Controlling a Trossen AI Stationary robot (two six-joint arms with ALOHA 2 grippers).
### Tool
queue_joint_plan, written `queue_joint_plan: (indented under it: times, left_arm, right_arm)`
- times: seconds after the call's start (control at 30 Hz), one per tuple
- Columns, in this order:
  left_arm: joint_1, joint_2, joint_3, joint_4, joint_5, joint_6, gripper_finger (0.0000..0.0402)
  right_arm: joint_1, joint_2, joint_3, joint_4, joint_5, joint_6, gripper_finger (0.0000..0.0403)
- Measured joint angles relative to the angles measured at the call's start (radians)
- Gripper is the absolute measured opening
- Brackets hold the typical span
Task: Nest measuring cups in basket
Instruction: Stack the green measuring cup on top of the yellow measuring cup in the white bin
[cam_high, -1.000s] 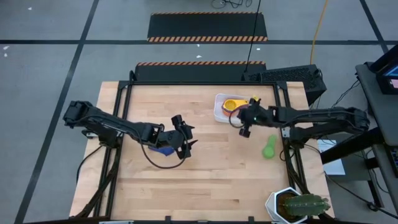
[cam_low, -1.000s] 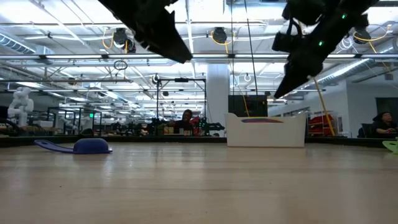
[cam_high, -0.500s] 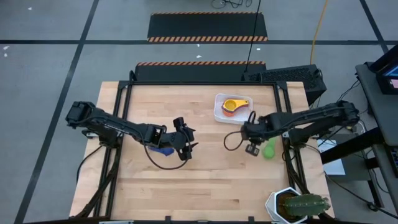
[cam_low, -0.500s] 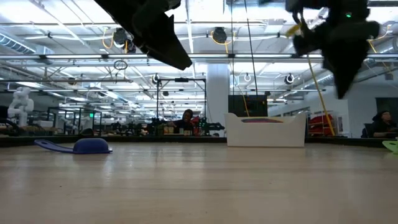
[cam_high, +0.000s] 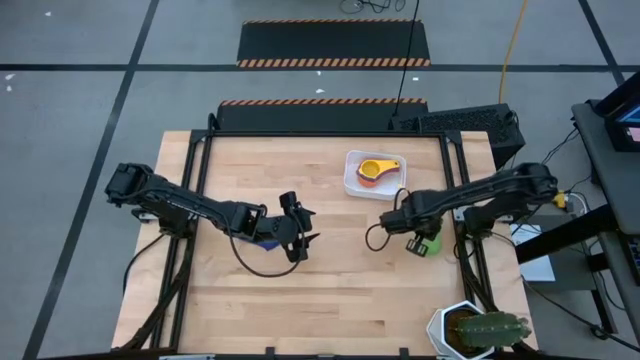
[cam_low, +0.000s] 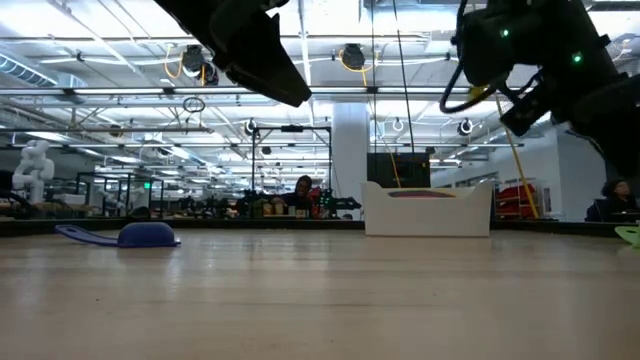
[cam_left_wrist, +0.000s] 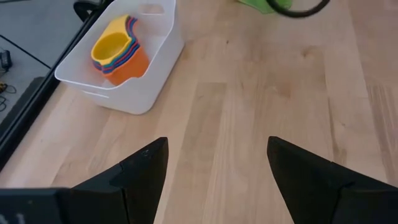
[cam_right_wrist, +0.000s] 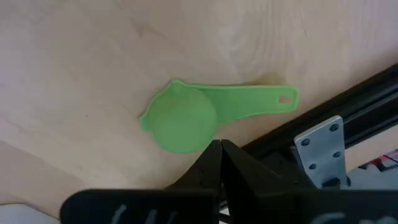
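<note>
A green measuring cup (cam_right_wrist: 183, 118) lies mouth down near the table's right edge, its handle (cam_right_wrist: 249, 99) flat on the wood. My right gripper (cam_right_wrist: 220, 146) hangs shut just above it, pointing steeply down (cam_high: 415, 233), and touches nothing. The white basket (cam_high: 352, 180) stands at the far middle right, holding a nested stack of cups with the yellow one (cam_left_wrist: 112, 45) on top and an orange one (cam_left_wrist: 130, 65) below. A blue cup (cam_low: 135, 235) lies mouth down at the table's middle left. My left gripper (cam_high: 298, 235) hovers open beside it (cam_left_wrist: 214, 168).
A white pot with a cactus (cam_high: 478, 330) stands at the near right corner. The table's black frame rail (cam_right_wrist: 323, 118) runs close beside the green cup. A keyboard (cam_high: 455, 122) sits beyond the far right edge. Bare wood lies between the two grippers.
My right gripper has swung from beside the basket toward the table's near and right edges. It has tipped from a downward slant to pointing more steeply down over the green cup, and it has stayed shut.
</note>
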Motion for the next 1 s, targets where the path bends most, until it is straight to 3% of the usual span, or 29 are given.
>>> queue_joint_plan:
  times: [0.37, 0.6, 1.0]
  left_arm:
    - [0.000, 0.000, 0.000, 0.000, 0.000, -0.001, 0.0273]
    - [0.000, 0.000, 0.000, 0.002, 0.000, -0.002, 0.0273]
    - [0.000, 0.000, 0.000, 0.004, 0.000, -0.004, 0.0273]
  right_arm:
    - [0.001, 0.062, -0.094, 0.047, -0.121, -0.008, 0.0000]
    - [0.011, 0.062, -0.162, 0.160, -0.177, 0.016, 0.0000]
    - [0.035, 0.057, -0.163, 0.394, -0.224, 0.071, 0.0000]
